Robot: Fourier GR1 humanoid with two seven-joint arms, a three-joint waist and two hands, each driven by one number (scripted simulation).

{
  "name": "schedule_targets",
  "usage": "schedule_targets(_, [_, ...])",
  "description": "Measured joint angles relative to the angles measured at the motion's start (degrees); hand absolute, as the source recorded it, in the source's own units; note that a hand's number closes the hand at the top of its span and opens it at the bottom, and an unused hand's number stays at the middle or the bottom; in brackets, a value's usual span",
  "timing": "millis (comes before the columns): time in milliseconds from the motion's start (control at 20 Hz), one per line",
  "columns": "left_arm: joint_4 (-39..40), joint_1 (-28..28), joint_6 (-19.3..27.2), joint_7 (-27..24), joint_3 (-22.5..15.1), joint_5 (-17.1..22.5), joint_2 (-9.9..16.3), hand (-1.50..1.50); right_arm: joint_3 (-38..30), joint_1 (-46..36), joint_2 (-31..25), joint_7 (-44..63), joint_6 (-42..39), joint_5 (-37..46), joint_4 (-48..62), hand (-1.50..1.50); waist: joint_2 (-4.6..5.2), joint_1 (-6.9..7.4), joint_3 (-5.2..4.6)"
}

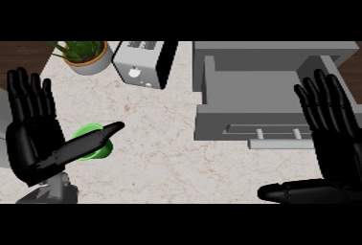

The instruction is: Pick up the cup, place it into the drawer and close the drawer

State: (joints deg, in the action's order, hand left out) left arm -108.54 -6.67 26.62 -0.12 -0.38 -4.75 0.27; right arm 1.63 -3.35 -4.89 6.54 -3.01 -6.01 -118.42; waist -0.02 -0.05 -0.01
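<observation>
cup (90, 143): green, lower left of the frame, on the counter (170, 158). Mostly covered by the left thumb; only parts of the rim and side show.
left hand (32, 143): left edge of the frame, fingers straight and pointing up, thumb stretched out to the right across the cup. Released, not curled round anything. Whether the thumb touches the cup or only passes above it: cannot tell.
right hand (336, 143): right edge of the frame, fingers straight and pointing up, thumb sticking out left along the lower edge. Released, holding nothing. Fingers overlap the right side of the drawer in the view.
drawer (247, 117): grey, pulled open, right of centre. Inside looks bare as far as it shows. Front panel faces the lower edge, with a pale handle (279, 133) on it.
cup vs drawer: well apart, cup is to the left with bare counter between.
toaster (143, 62): white and black, upper centre-left, slots at the top.
plant (84, 55): green leaves in a pale pot, upper left, just beside the toaster.
counter: pale marbled top; dark wood strip shows at the upper left corner.
</observation>
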Motion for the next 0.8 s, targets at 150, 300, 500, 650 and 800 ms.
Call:
schedule_targets(150, [0.88, -0.85, 0.71, 0.48, 0.16, -0.61, -0.06, -1.5, -0.27, -0.51, 0.12, 0.94, -0.14, -0.06, -0.49, -1.5, 0.0, 0.0, 0.01])
schedule_targets(300, [1.06, -0.41, 1.84, 0.85, -0.78, -0.83, -0.16, -1.5, -1.24, -0.8, 0.17, 0.01, -0.69, -0.58, 0.46, -1.5, 0.0, 0.02, 0.02])
schedule_targets(500, [3.27, -0.38, 2.6, -0.82, 0.09, 0.18, 0.1, -1.5, -1.56, -0.49, 0.42, -1.95, -1.56, -0.38, 2.04, -1.5, 0.01, 0.02, 0.02])
schedule_targets(650, [3.08, 0.86, 3.12, -0.87, 0.12, 0.64, -0.03, -1.5, -2.85, -0.07, -0.13, -2.12, -2.35, -1.2, 1.8, -1.5, -0.01, 0.02, 0.02])
schedule_targets(800, [3.93, 2.02, 3.37, -1.7, 0.55, 1.8, 0.19, -1.5, -2.88, -0.86, 0.02, -1.23, -2.09, -1.17, 1.38, -1.5, 0.0, 0.05, 0.01])
